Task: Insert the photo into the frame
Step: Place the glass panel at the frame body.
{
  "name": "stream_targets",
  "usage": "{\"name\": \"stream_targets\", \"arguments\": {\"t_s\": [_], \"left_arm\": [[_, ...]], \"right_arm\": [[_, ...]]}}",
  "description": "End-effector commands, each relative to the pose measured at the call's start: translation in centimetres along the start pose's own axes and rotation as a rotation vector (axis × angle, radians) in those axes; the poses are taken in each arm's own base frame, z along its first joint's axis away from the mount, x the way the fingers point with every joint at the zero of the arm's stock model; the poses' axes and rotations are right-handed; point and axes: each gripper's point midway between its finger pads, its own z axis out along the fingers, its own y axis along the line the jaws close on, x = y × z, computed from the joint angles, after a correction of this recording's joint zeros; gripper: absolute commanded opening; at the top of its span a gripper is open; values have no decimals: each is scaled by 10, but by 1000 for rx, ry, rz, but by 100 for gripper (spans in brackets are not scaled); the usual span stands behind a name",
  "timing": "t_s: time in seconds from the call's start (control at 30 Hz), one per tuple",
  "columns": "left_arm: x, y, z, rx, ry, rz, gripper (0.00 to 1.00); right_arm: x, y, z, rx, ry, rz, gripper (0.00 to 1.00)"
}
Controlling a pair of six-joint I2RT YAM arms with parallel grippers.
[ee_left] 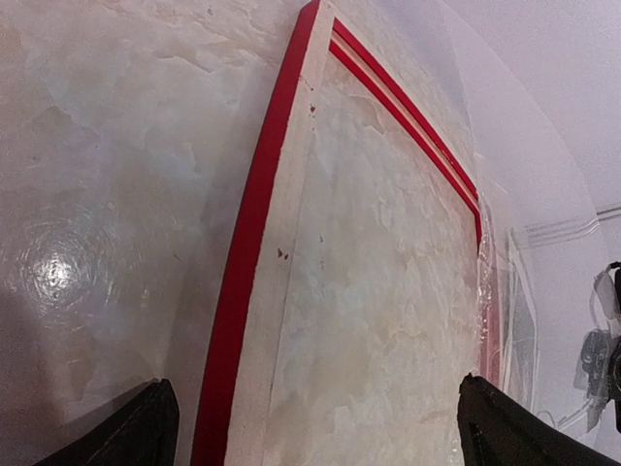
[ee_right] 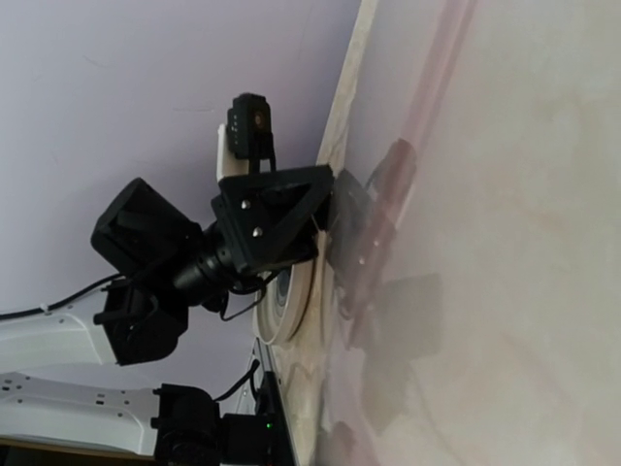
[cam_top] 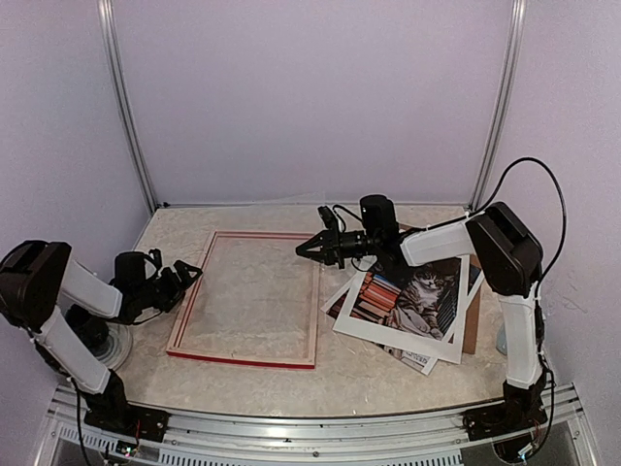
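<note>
Two arms reach in over the tabletop (cam_top: 388, 383). The frame (cam_top: 243, 358) lies flat left of the middle, red with pale wood edges, and the marbled tabletop shows through its opening. The left jaws stand wide apart and hold nothing. They sit just beside the frame's left rail and point right across it. The left wrist view looks along that rail between the two dark fingers (ee_left: 146, 432). The right jaws are pressed together at the frame's far right corner, pointing left; whether they pinch anything I cannot tell. The photo (cam_top: 422, 296), a grey tabby on stacked books, lies right of the frame and outside it, under the right arm (cam_top: 505, 252). A tilted white mat (cam_top: 388, 335) lies over it and a brown backing board (cam_top: 473, 325) beneath.
</note>
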Motion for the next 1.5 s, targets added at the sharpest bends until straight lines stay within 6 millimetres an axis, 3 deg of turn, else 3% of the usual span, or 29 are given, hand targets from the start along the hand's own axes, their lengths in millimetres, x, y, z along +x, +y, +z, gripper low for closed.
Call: {"name": "stream_targets", "arguments": {"t_s": [0.0, 0.23, 0.37, 0.73, 1.1, 1.47], "left_arm": [[3, -7, -2, 69, 11, -21, 99], [5, -10, -6, 131, 17, -66, 99], [-2, -2, -14, 142, -12, -112, 99], [3, 2, -10, 140, 8, -131, 99], [3, 3, -10, 137, 5, -128, 99], [3, 3, -9, 139, 7, -129, 99]], "right_arm": [[1, 2, 7, -31, -13, -28, 0], [7, -8, 17, -33, 0, 4, 0], [11, -13, 15, -37, -8, 17, 0], [13, -6, 29, -74, 14, 17, 0], [9, -16, 45, -110, 26, 56, 0], [20, -30, 59, -105, 44, 91, 0]]}}
